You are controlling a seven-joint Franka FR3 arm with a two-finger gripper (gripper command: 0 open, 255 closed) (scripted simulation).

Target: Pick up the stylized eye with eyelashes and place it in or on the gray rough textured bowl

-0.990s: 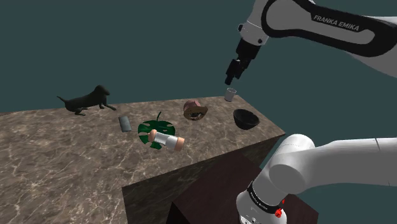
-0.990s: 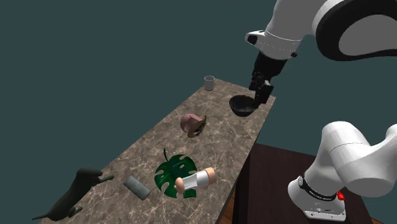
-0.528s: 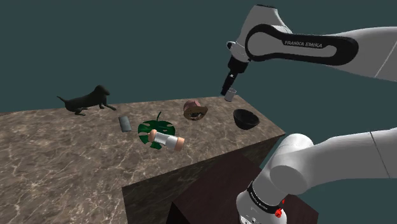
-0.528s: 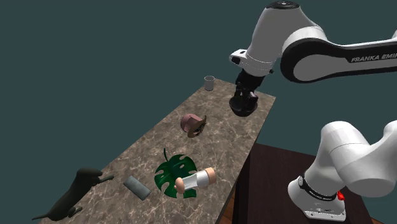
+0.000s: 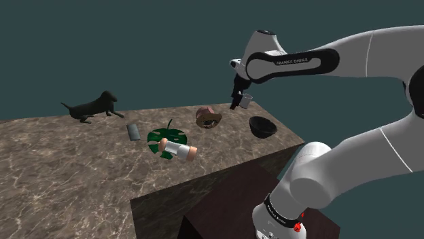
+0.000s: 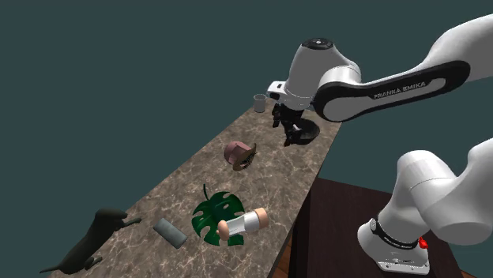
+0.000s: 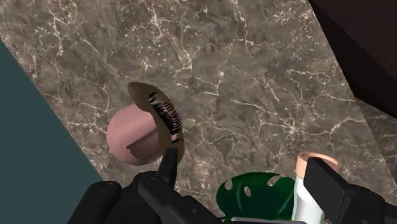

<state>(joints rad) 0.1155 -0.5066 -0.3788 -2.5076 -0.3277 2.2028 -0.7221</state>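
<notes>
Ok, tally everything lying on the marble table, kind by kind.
Dog figure: 1
Grey block: 1
Green leaf: 1
Bottle: 1
Eye with eyelashes: 1
Cup: 1
Dark bowl: 1
Total: 7

A brown marbled surface point(image 7: 267, 83) is seen below the jaws, which stand apart with nothing clasped between them. An eye point(image 7: 140, 137), made of a pink rounded body under a brown lid fringed with black lashes, lies on the surface just past the tip of one jaw. A green leaf point(image 7: 254, 194) is seen in the gap between the jaws, and a white tube point(image 7: 301, 194) with a peach cap is partly covered by the other jaw. A flat teal backdrop point(image 7: 32, 159) is shown beyond one edge of the surface and a dark brown box point(image 7: 366, 44) beyond the other.
</notes>
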